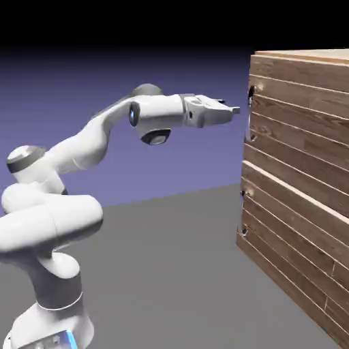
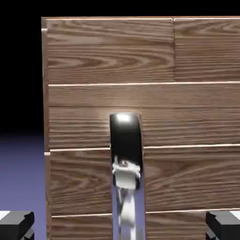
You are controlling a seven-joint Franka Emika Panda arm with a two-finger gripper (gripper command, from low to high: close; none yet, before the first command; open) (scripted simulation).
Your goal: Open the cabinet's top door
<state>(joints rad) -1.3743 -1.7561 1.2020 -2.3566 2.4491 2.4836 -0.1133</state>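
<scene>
While our pincer [image 1: 235, 109] hangs level with fingers wide apart and empty, short of the cabinet [image 1: 300, 177] | top door [image 2: 140, 93]: upper planks, shut, dark handle [image 2: 125, 140] centred ahead | risk: we judge fingers may ram wood or slip off the glossy handle | around: grey tabletop [image 1: 170, 259], lower door's handle [image 1: 242, 194]; no obstruction seen

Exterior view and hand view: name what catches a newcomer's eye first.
The tall plank cabinet fills the exterior view's right side. The white arm stretches level toward its upper corner, the open gripper short of the top door. In the hand view, the door's dark metal handle stands dead centre.
</scene>
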